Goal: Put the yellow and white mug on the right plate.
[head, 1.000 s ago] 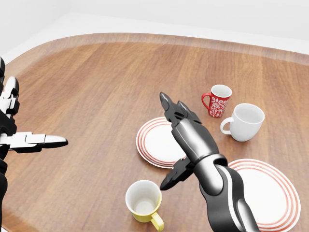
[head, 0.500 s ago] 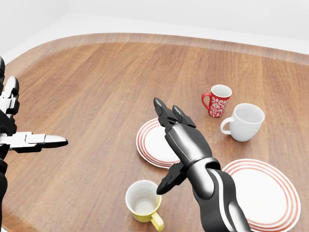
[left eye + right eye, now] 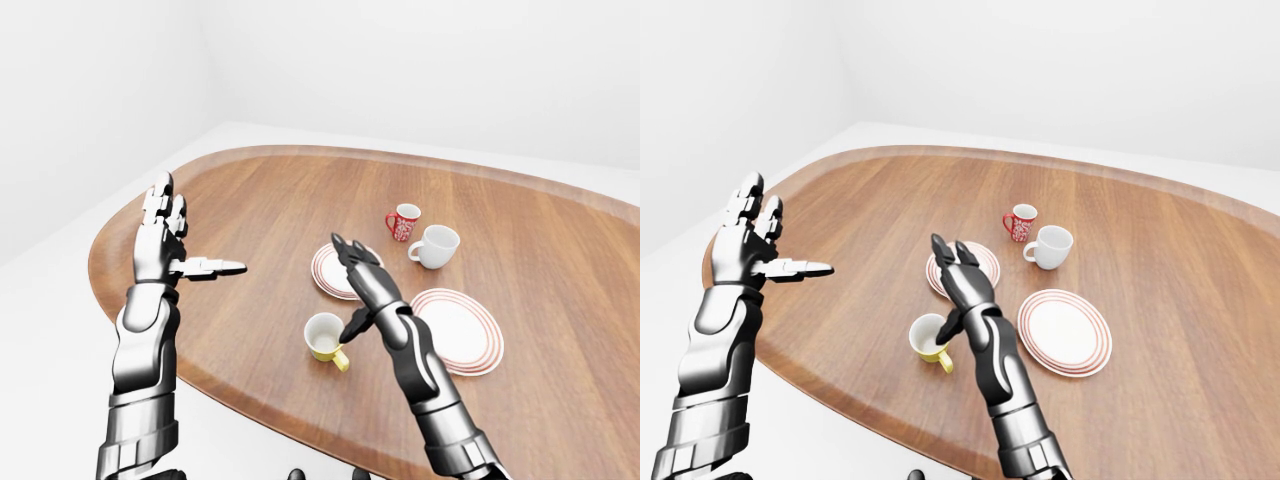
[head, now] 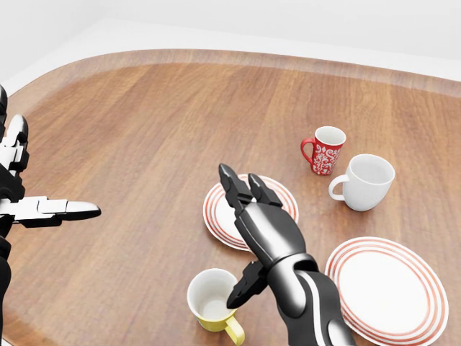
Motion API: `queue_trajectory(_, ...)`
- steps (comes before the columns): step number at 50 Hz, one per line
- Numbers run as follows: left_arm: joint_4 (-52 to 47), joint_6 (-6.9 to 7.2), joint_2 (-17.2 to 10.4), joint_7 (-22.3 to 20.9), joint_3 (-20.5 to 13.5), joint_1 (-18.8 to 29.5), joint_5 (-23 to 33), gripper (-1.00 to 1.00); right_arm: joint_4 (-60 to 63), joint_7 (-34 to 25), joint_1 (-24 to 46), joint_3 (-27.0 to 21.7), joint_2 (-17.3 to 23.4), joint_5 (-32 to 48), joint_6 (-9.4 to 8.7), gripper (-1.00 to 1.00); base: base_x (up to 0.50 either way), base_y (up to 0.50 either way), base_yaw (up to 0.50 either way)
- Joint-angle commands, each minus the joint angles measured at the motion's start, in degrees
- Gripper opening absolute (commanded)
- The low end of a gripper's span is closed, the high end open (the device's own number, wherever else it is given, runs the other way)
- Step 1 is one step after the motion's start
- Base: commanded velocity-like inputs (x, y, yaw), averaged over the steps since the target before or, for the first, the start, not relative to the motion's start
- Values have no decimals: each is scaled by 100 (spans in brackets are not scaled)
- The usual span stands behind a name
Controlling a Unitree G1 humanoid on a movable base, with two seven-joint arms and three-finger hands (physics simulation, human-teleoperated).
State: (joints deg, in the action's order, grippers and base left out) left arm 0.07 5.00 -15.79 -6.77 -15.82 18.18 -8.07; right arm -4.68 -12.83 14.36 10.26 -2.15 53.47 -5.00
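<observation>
The right hand [image 4: 252, 223] hovers open and empty over the desk [image 4: 144, 144], its thumb just above the rim of the yellow and white mug [image 4: 213, 300] beside it. The right plate [image 4: 389, 288] lies to its right; farther off sit a white mug [image 4: 367, 182] and a red mug [image 4: 325, 150].

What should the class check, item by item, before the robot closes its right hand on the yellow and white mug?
1. Yellow and white mug upright on the table: ok.
2. Right hand open: ok.
3. Fingers closed round the mug: not ok; the thumb hangs by its rim, and contact cannot be told.
4. Right plate free of other things: ok.
5. Red mug and white mug stand apart from that plate: ok.
6. Left hand open, well clear of the mug: ok.
</observation>
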Motion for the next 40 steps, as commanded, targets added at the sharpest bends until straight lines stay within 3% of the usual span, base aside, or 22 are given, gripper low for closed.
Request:
queue_trajectory(1, -14, 0, 7, 3, 9, -16, 7, 100, 20, 68, -191, 123, -57, 158, 0, 100, 0, 0, 0)
queue_trajectory(40, -105, 0, 42, -41, 19, -61, 61, 100, -797, 611, -348, 451, -276, 304, 0, 100, 0, 0, 0)
